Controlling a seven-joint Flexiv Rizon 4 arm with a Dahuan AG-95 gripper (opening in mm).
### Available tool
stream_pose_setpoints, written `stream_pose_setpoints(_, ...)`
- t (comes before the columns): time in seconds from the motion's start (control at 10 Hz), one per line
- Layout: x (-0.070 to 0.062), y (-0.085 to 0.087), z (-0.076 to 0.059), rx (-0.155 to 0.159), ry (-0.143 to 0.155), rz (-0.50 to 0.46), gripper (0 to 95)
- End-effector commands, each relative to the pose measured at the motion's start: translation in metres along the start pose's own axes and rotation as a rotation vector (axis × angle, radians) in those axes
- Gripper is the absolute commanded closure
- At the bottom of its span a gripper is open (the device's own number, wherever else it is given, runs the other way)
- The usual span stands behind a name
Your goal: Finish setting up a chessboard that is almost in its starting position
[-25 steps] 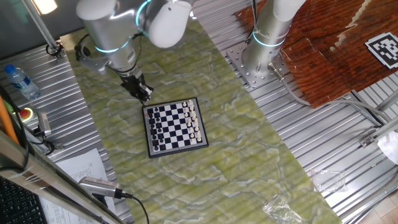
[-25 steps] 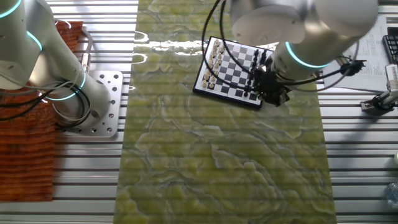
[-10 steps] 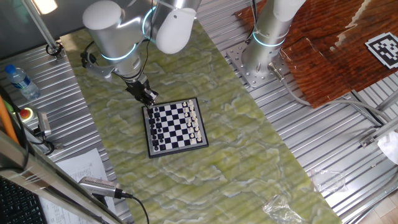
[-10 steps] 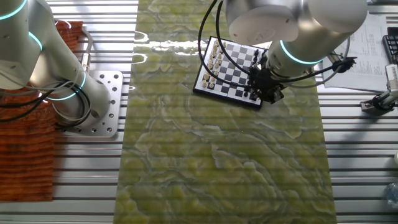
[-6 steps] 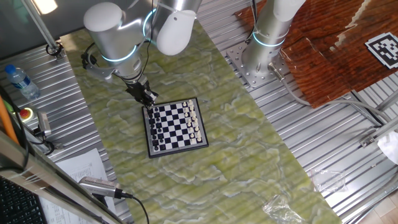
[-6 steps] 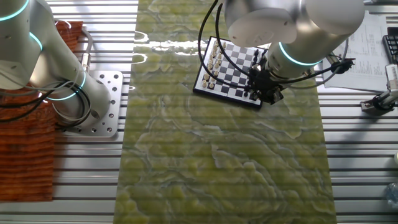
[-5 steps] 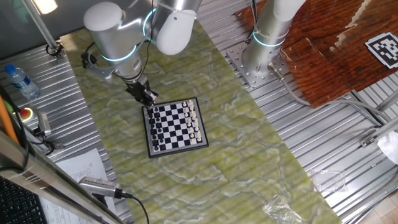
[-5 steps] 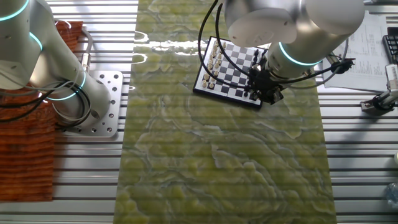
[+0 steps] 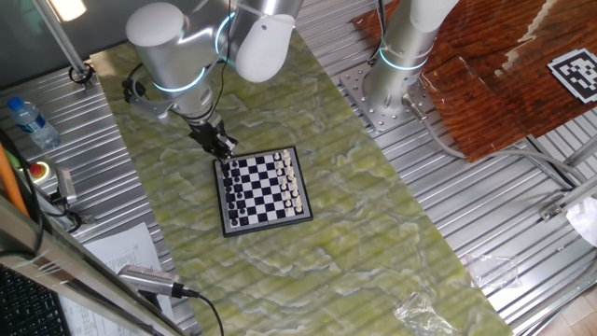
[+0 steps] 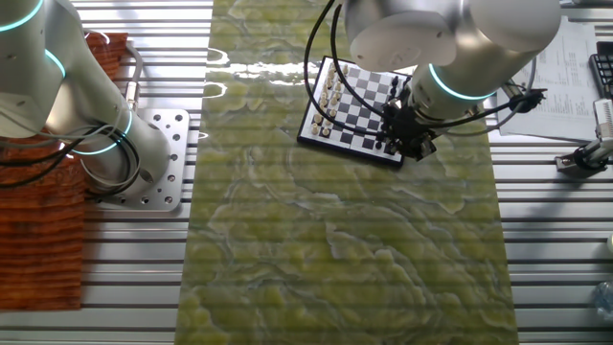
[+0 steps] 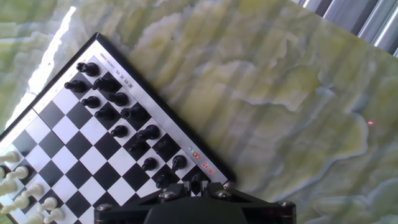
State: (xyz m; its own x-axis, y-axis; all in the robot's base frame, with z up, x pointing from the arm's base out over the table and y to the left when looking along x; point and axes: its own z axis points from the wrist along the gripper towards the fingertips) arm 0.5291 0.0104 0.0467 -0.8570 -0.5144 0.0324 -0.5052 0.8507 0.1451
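Note:
The chessboard [image 9: 264,189] lies on the green marbled mat, black pieces [image 11: 118,98] in two rows along one side and white pieces [image 9: 292,183] along the other. It also shows in the other fixed view [image 10: 356,107]. My gripper [image 9: 224,147] hangs over the board's corner on the black side, seen too in the other fixed view [image 10: 404,142]. In the hand view the gripper [image 11: 196,190] stands low over the corner square, its fingers close on either side of a small black piece [image 11: 196,183]. The fingertips are hidden by the hand.
A second arm's base [image 9: 390,89] stands on a metal plate beyond the mat. A brown-red cloth [image 9: 504,75] with a code tag [image 9: 576,73] lies at the far right. A bottle [image 9: 28,119], a red button [image 9: 38,170] and papers [image 9: 121,245] are at the left.
Since 2.5 s ago my gripper has moved from just off the board onto its black-side corner. Over the last second it has hardly moved.

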Motion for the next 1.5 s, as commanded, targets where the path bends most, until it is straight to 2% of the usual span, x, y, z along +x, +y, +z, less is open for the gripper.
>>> stream_pose_setpoints(0.1, 0.0004, 0.0, 0.0, -0.002, 0.0, -0.002, 95.0)
stream_pose_setpoints(1.5, 0.0028, 0.002, 0.002, -0.003, -0.002, -0.002, 95.0)
